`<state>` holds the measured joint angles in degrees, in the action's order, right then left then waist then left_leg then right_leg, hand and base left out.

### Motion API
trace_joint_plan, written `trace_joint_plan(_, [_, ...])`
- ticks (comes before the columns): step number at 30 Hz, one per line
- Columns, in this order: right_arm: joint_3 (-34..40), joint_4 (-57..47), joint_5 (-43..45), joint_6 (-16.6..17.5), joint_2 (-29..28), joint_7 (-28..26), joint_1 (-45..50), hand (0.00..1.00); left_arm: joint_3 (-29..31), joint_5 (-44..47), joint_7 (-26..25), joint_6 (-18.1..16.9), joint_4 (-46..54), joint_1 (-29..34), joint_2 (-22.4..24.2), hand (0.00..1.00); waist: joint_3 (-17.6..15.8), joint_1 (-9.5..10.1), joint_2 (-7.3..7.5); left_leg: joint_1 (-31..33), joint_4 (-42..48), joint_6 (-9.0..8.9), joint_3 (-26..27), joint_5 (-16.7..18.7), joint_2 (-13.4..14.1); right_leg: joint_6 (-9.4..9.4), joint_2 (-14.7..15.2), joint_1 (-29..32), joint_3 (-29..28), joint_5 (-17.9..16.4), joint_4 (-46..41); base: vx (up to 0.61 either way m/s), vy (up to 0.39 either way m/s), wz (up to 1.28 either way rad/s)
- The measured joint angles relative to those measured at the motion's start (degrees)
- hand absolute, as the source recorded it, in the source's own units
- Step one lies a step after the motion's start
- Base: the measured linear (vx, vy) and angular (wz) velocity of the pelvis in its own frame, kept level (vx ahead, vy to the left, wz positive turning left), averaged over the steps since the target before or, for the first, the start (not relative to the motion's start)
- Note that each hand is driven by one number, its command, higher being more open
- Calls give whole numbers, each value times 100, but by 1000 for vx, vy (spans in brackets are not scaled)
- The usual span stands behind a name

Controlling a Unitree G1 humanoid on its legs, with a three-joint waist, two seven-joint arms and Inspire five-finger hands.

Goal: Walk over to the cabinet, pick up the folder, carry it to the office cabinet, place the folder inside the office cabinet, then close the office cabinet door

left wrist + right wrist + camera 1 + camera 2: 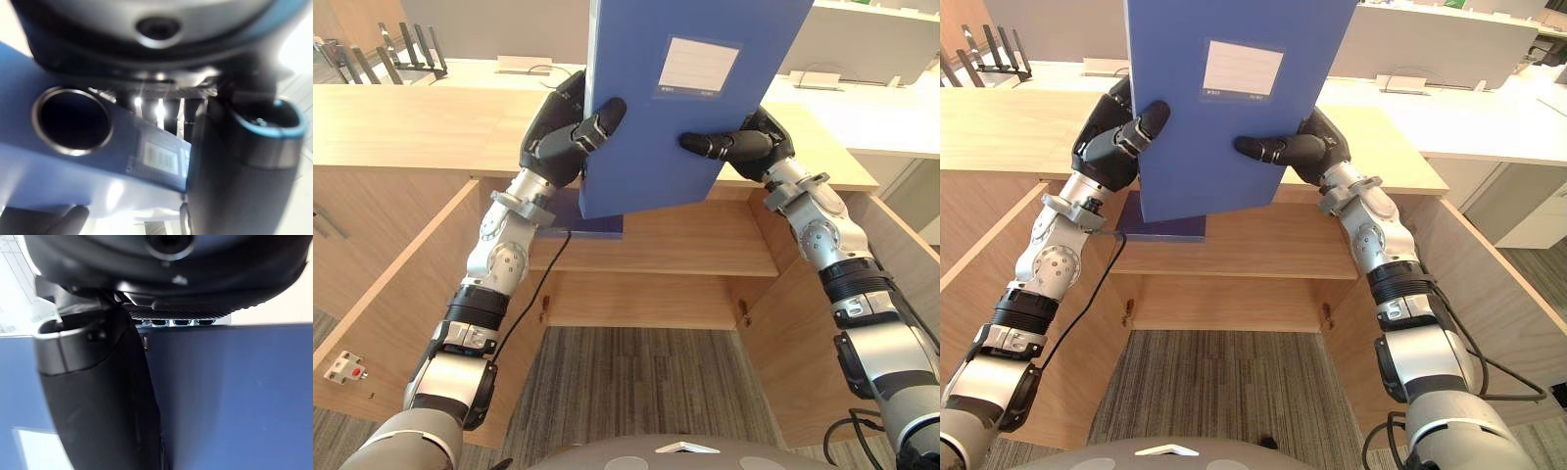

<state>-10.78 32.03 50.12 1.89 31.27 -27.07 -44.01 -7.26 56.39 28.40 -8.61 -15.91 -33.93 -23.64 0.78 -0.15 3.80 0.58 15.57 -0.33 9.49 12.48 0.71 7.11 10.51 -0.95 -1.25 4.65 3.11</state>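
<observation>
Folder (pixel 685 98) upright, clamped between both hands: left hand (pixel 558 137) and right hand (pixel 749 147) each press a thumb across its front face, other fingers hidden behind. Two-sided grip probably keeps it square for sliding onto the open cabinet shelf (pixel 705 245) below the fingers.

Folder (pixel 666 127), clamped between both hands: plain mid blue. Its label (pixel 698 67), above the thumbs: pale grey-white with faint ruled lines.
Left hand (pixel 563 132) and right hand (pixel 749 147): black.
Cabinet (pixel 411 127), around the hands: light honey wood grain.
Second folder (pixel 597 225), below the left hand: darker blue.
Carpet (pixel 636 382): grey with fine dark stripes.
</observation>
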Motion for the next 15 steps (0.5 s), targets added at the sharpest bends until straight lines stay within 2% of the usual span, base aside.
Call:
trace_joint_plan(8, [-228, 492, 91, -4, -80, -2, -769, 100, 149, 271, 62, -99, -118, -84, 5, 0, -20, 11, 33, 22, 1, 0, 0, -2, 11, -12, -13, 21, 5, 13, 10, -30, -22, 0])
trace_joint_plan(9, [-248, 526, 91, -3, -91, 0, -834, 0, 159, 278, 62, -133, -129, -92, 18, 0, -22, 15, 36, 28, 2, 0, 0, -2, 15, -18, -17, 28, 5, 19, 12, -32, -30, -1])
trace_joint_plan(11, [-293, 597, 95, -3, -165, 19, -1051, 0, 192, 427, 64, -182, -161, -132, 50, 0, -22, 36, 35, 71, 11, 0, 2, -2, 58, -93, -66, 74, 12, 80, 17, -33, -38, -3])
trace_joint_plan(15, [-341, 599, 213, 75, -184, 8, -1207, 0, 207, 651, 33, -292, -191, -131, 129, 0, -32, 127, 37, 82, 4, -2, 1, -3, 71, -93, -79, 66, 67, 135, 83, -22, -36, -2])
